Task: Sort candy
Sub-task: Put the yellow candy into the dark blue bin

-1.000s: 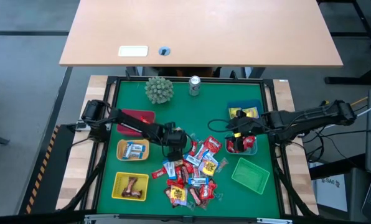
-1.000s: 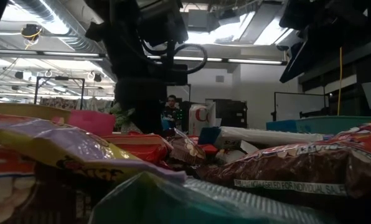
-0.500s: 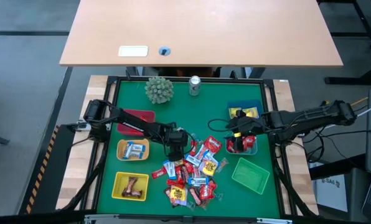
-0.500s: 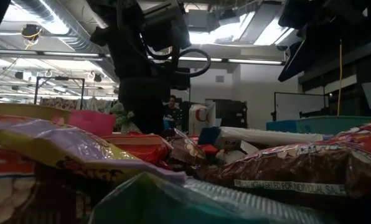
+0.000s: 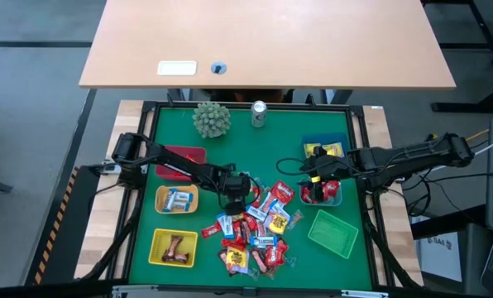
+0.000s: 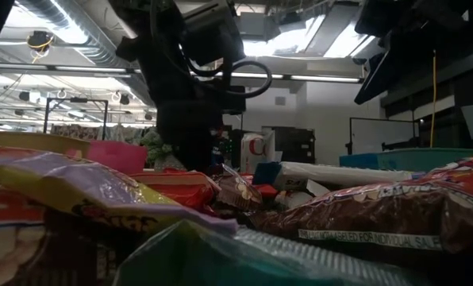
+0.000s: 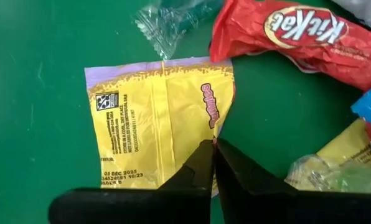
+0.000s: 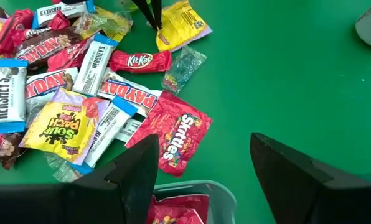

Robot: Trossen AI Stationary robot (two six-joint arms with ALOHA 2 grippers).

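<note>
The candy lies as a loose pile (image 5: pixel 255 232) of small wrapped sweets on the green mat. My left gripper (image 7: pixel 214 144) is down at the pile's far left edge, shut on a yellow packet (image 7: pixel 154 118) that lies flat on the mat. The right wrist view shows the same packet (image 8: pixel 180 25). A red KitKat (image 7: pixel 297 34) lies just beyond it. My right gripper (image 8: pixel 204 174) hangs open above a clear basket of red sweets (image 5: pixel 325 192) at the right, touching nothing. My left gripper pinches the yellow packet's side edge (image 7: pixel 221 127) between its two fingertips. The fingers slant down at it from above and from the table's left. The packet lies flat on the mat, printed back up.
Baskets ring the pile: red (image 5: pixel 180 159), orange (image 5: pixel 177 199) and yellow (image 5: pixel 174 248) at the left, blue (image 5: pixel 325 149) and green (image 5: pixel 332 233) at the right. A spiky green ball (image 5: pixel 211 119) and a silver can (image 5: pixel 259 113) stand at the far edge.
My left gripper has shut on the yellow packet's edge, staying almost in place at the pile's far left edge. The packet has stayed flat on the mat.
</note>
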